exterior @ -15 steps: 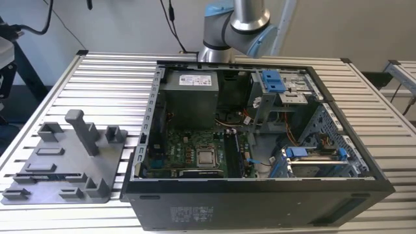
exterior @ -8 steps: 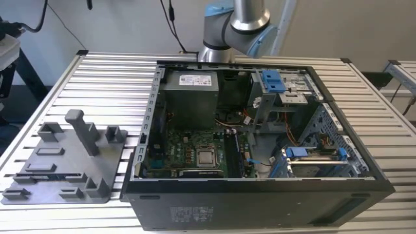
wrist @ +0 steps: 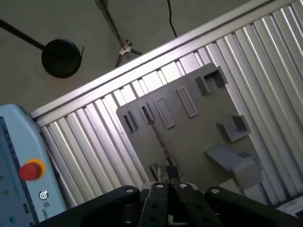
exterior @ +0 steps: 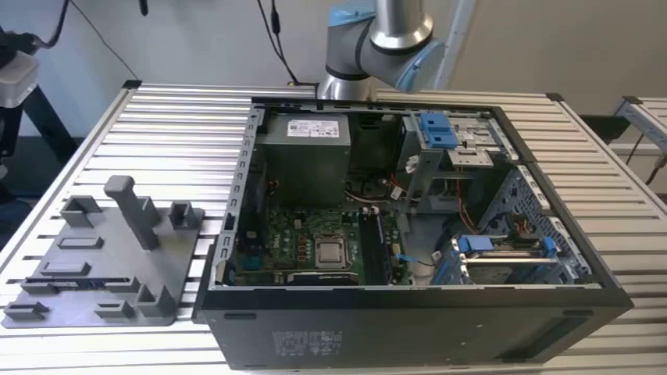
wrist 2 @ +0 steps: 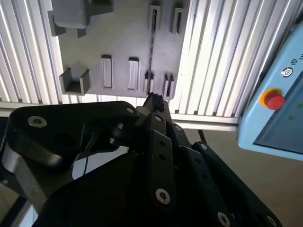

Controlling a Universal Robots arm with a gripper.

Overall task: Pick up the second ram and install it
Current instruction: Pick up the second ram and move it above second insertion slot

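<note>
Second wrist view: gripper [wrist 2: 154, 100], fingers together, above the second ram [wrist 2: 151, 52], edge-up in the fixture plate [wrist 2: 118, 42]; exterior view, plate at 9 o'clock of the computer case [exterior: 417, 332].

**Robotics laboratory, assembly test cell.** A slatted aluminium-profile table [exterior: 167, 125] carries an opened desktop computer case [exterior: 417, 332]. A grey fixture plate [exterior: 105, 269] lies at the case's 9 o'clock, and the industrial robot arm [exterior: 380, 43] stands at its 12 o'clock. A teach pendant [wrist 2: 272, 125] with a red stop button [wrist 2: 273, 100] sits beyond the table edge.
</note>
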